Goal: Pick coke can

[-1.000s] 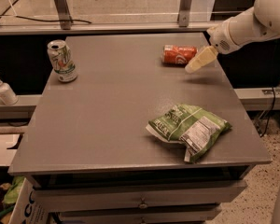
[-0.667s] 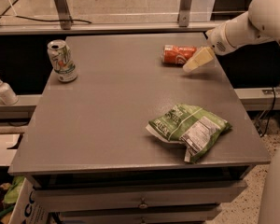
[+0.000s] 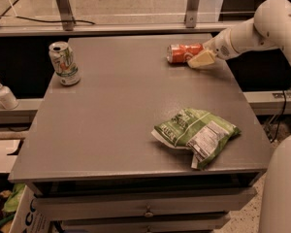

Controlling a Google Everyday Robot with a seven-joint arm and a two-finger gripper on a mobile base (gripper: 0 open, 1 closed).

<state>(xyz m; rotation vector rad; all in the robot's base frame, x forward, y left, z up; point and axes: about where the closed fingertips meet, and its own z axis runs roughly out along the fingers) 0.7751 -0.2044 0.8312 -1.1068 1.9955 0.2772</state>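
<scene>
The end effector (image 3: 201, 60) hangs low over the far right corner of the table (image 3: 111, 125), at the tip of a white arm (image 3: 252, 30) that reaches in from the right. Whether it is spread or pressed together cannot be told from this view.

The coke can (image 3: 184, 53) lies on its side on the table, immediately to the left of the end effector. Its long axis runs roughly left to right, along the table's far edge. One silver end points left, away from the end effector, and the other end is right up against the end effector and partly hidden behind it. Whether the two actually touch cannot be told.

Well to the left of the end effector, near the table's far left corner, a white-and-green can (image 3: 64, 63) stands upright. A crumpled green snack bag (image 3: 196, 134) lies nearer the camera than the end effector, by the table's front right edge. A soap bottle (image 3: 3, 93) stands off the table, far to the left.
</scene>
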